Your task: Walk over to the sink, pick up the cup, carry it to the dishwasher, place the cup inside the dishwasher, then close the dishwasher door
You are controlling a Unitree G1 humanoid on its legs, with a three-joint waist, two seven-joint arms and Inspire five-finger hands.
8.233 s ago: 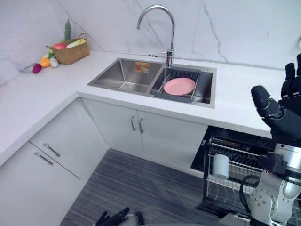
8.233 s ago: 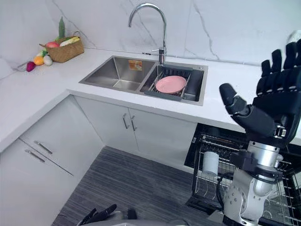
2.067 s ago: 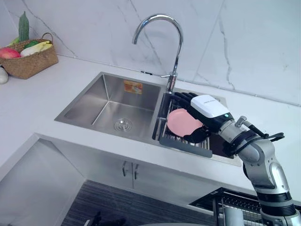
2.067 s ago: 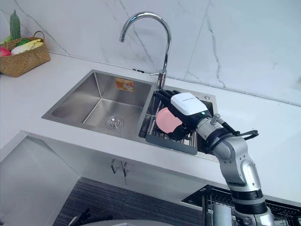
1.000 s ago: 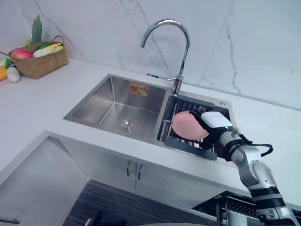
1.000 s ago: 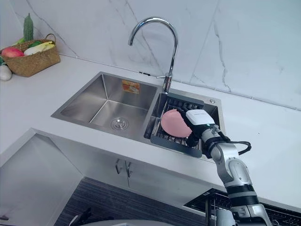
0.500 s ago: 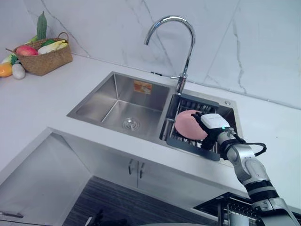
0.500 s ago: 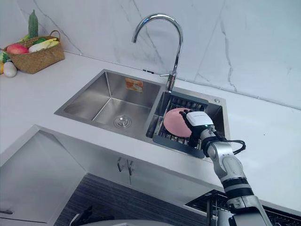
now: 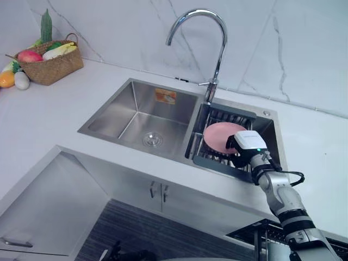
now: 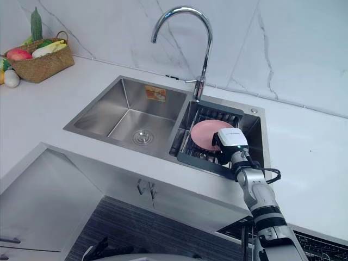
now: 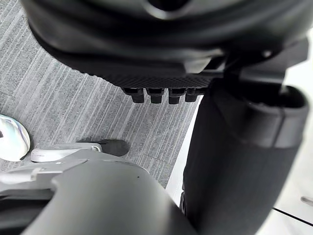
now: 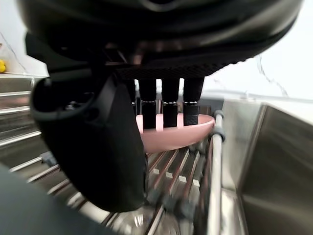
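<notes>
One pink round plate [image 9: 220, 134] lies on the dark wire rack [image 9: 216, 162] in the right basin of the steel sink [image 9: 136, 117]. At its rim the right hand [image 9: 247, 147] grips it, fingers [image 12: 171, 105] pressed together on top. Over the grey floor [image 11: 73, 98] hangs the left hand [image 11: 161, 54], fingers relaxed.

The right hand [image 9: 249, 144] covered the plate's [image 9: 217, 133] near rim, which it gripped. In the right wrist view the hand's dark bulk hid one end of the plate and much of the rack [image 12: 171, 178], whose nearest bars were blurred. The plate hid the rack's middle. The left hand [image 11: 161, 54] was a blurred dark mass in its wrist view. The dishwasher [image 10: 318, 244] was cut off by the bottom edge. By the basket [image 9: 51, 65], an orange fruit [image 9: 5, 79] was cut by the left edge; the white thing [image 9: 22, 80] beside it was too small to name.
</notes>
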